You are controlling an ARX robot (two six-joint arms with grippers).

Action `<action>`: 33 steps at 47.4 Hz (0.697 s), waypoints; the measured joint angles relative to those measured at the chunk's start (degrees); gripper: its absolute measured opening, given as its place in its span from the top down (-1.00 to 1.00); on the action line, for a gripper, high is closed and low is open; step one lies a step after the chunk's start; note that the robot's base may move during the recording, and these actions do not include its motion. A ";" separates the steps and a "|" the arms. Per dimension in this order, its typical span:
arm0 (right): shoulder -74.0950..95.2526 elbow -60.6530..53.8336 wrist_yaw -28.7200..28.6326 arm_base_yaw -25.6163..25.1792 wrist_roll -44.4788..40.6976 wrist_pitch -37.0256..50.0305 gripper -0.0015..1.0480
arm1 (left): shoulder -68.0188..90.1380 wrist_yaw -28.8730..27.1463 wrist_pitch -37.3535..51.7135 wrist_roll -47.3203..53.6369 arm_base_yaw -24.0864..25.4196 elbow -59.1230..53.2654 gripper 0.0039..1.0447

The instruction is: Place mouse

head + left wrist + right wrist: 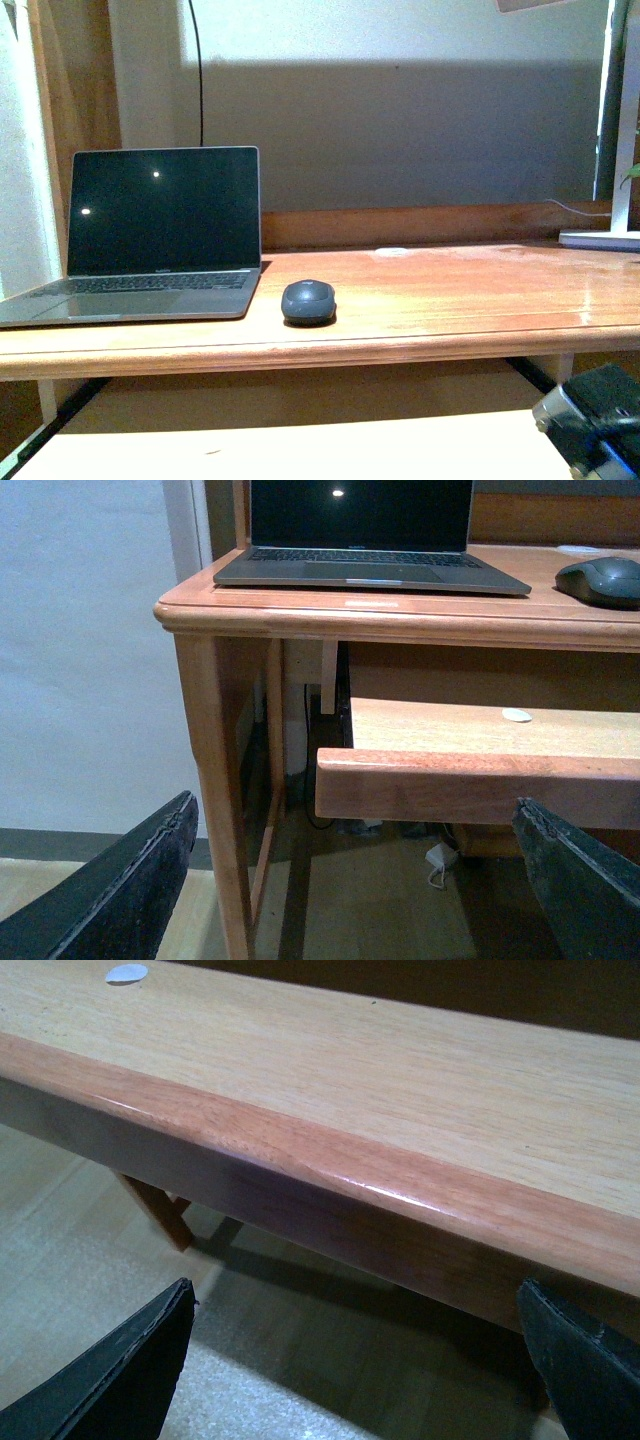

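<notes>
Both hands hang low in front of the counter (450, 300), each spread wide with nothing between its fingers. Left hand (350, 880), seen in its wrist view, shows two dark fingers (130, 890) far apart at the lower corners, facing the counter's corner leg (215, 810) and the pull-out shelf (480, 780) under the top. Farthest left on the counter stands the laptop (150, 240), lid upright, screen dark with two small bright glints on it, keyboard deck flat toward the front edge. A black cable (198, 70) runs down the wall behind it. Just beside the laptop's right front corner, apart from it, lies the mouse (308, 301), sitting flat on the wood near the front edge, with no hand near it. The left wrist view shows it too, at the far end of the counter top past the laptop. Behind the mouse, toward the back board, a small pale patch (391, 251) lies on the wood; what it is cannot be told. On the shelf below rests a small white disc (517, 715). At the far right of the counter stands a white lamp base (600, 238) with an upright post and a thin white cord. Right hand (350, 1360) is released as well; its dark fingers (580, 1360) sit apart below the shelf's rounded front edge, with the floor underneath. The front view catches only a dark part of that arm at the lower right corner.
</notes>
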 joint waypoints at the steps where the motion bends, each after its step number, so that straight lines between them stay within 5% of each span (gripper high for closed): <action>1: 0.57 0.50 0.39 0.04 0.00 0.09 -0.86 | 0.00 -0.02 0.00 0.00 0.00 0.00 -0.86; 33: 17.16 19.91 10.23 2.32 0.68 -2.03 -0.86 | 0.00 -0.02 0.00 0.00 0.00 0.00 -0.86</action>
